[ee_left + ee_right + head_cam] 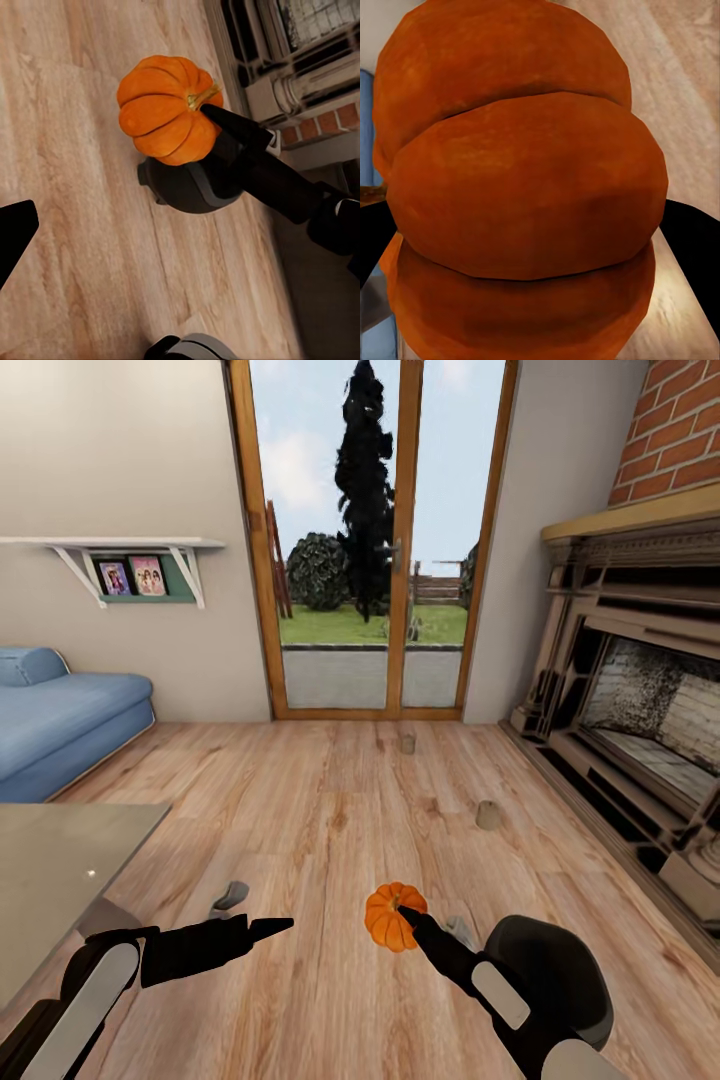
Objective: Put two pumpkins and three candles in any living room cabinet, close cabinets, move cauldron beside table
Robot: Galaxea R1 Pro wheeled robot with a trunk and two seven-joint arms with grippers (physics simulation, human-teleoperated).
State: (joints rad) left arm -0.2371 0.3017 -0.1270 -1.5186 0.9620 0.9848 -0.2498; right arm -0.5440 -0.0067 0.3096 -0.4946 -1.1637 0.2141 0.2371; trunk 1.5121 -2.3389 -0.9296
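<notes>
The right pincer point(400, 915) is closed on an orange ribbed pumpkin point(393, 916), held just below the middle of the head view, above the wooden floor point(330, 810). In the left wrist view the pumpkin point(166, 109) sits in the upper middle, with one black finger point(232, 124) pressed against it beside the brownish stem. In the right wrist view the pumpkin point(521, 195) takes up most of the picture, with black fingers point(694, 247) at both edges.

The left pincer point(265, 928) points toward the centre from the lower left of the head view, away from the pumpkin; its fingers are spread wide open with nothing between them.

Two beige-grey candles stand on the floor: one point(488, 816) right of centre, the other point(407, 743) farther back near the glass doors point(370, 540). A grey tabletop point(60, 870) fills the lower left corner. A blue sofa point(60, 720) sits at the left edge under a white wall shelf point(120, 545) with framed pictures. A fireplace point(640, 690) with a brick chimney runs along the right side.
</notes>
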